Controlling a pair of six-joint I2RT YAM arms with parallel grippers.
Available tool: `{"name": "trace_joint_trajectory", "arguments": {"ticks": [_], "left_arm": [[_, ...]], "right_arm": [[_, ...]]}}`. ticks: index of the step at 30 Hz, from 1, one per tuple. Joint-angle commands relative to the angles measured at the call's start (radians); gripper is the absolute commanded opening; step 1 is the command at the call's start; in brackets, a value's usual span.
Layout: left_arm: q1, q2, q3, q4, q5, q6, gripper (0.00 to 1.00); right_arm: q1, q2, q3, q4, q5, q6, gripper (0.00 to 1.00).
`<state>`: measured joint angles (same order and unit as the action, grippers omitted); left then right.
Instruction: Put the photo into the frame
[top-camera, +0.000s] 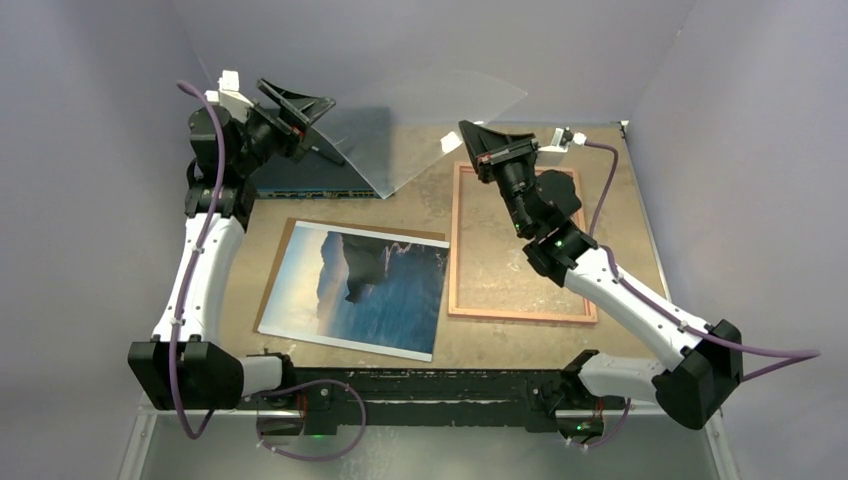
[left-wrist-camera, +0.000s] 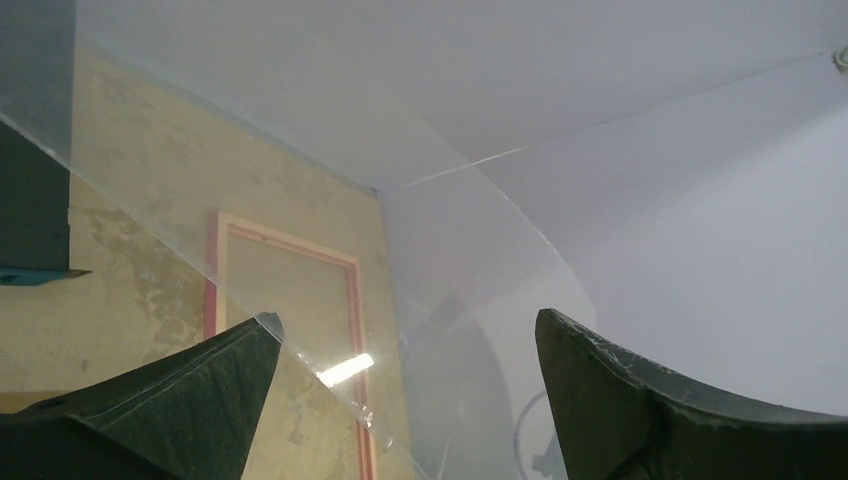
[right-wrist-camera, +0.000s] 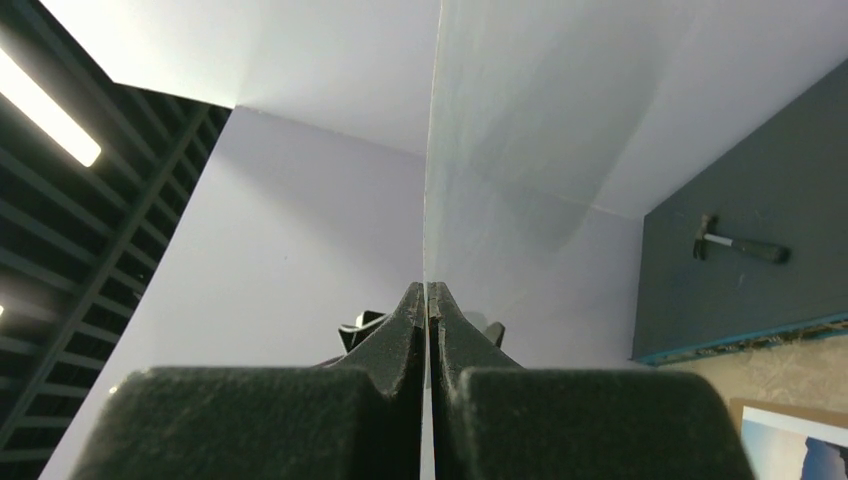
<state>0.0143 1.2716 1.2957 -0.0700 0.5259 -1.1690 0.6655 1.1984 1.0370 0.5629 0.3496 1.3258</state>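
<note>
The photo (top-camera: 365, 290), a dark blue picture with a pale border, lies face up on the table left of centre; its corner shows in the right wrist view (right-wrist-camera: 790, 445). The frame (top-camera: 520, 316), a narrow pink border, lies flat to its right with bare table showing inside it, and also appears in the left wrist view (left-wrist-camera: 352, 300). A clear pane (top-camera: 430, 130) hangs tilted in the air at the back. My right gripper (top-camera: 462, 128) (right-wrist-camera: 427, 290) is shut on the pane's edge. My left gripper (top-camera: 300, 95) (left-wrist-camera: 407, 320) stands open, and the pane (left-wrist-camera: 480, 260) crosses between its jaws, touching the left finger (left-wrist-camera: 200, 400).
A brown backing board (top-camera: 290, 235) lies under the photo, showing along the photo's top and left edges. A dark flat board sits at the back left under the left gripper. Lilac walls close in the back and both sides.
</note>
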Motion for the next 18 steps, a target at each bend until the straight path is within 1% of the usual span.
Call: {"name": "trace_joint_trajectory", "arguments": {"ticks": [1, 6, 10, 13, 18], "left_arm": [[0.021, 0.010, 0.041, 0.010, -0.033, -0.029, 0.96], [0.037, 0.013, 0.041, 0.034, -0.043, -0.046, 0.94], [0.056, 0.027, 0.066, 0.046, -0.047, -0.051, 0.89], [0.070, 0.034, 0.083, 0.056, -0.043, -0.061, 0.85], [0.104, 0.038, 0.122, 0.055, -0.035, -0.059, 0.79]], "right_arm": [[0.027, -0.015, -0.013, 0.053, -0.004, 0.040, 0.00], [0.078, 0.009, -0.023, 0.065, -0.008, 0.048, 0.00], [0.130, 0.018, -0.048, 0.065, 0.006, 0.055, 0.00], [0.159, 0.014, -0.070, 0.033, 0.034, 0.060, 0.00], [0.173, 0.000, -0.114, -0.011, 0.066, 0.076, 0.00]]}}
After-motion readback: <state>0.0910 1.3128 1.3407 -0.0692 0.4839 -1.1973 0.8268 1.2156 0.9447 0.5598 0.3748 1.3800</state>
